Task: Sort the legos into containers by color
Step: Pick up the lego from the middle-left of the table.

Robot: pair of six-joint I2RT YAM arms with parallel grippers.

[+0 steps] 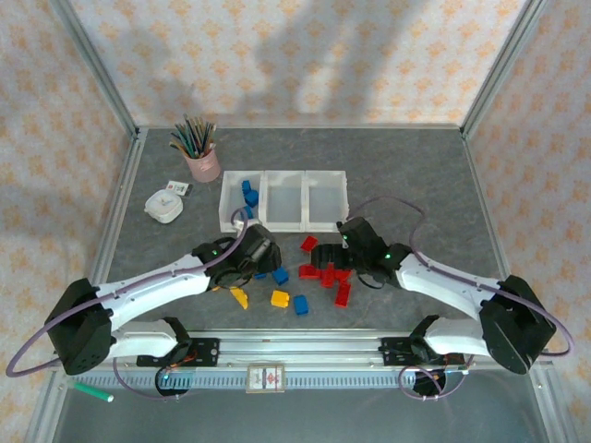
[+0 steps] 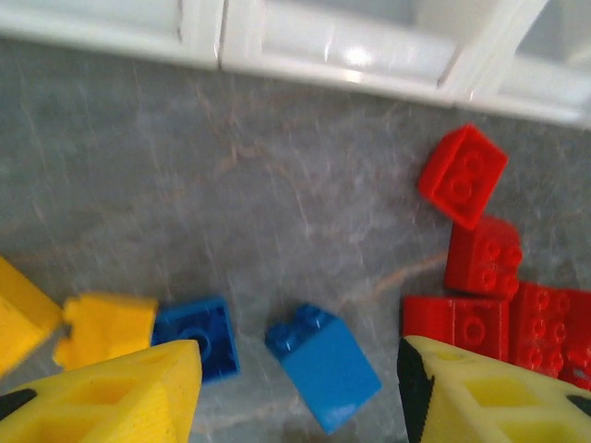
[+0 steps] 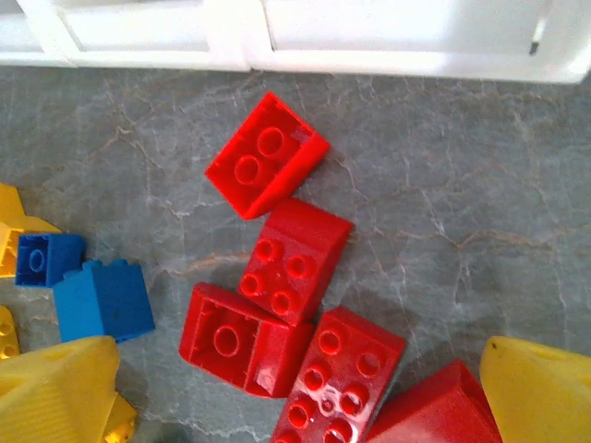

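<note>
We look down from above and behind the arm bases onto the whole tabletop. Our two wrist cameras hang close over its middle, facing the containers toward the far edge, sharing the red legos.

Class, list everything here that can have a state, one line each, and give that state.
left gripper: open, empty
right gripper: open, empty
left bin: holds blue bricks
middle bin: looks empty
right bin: looks empty
pink cup: upright, full of pencils
red bricks: loose on the table
</note>
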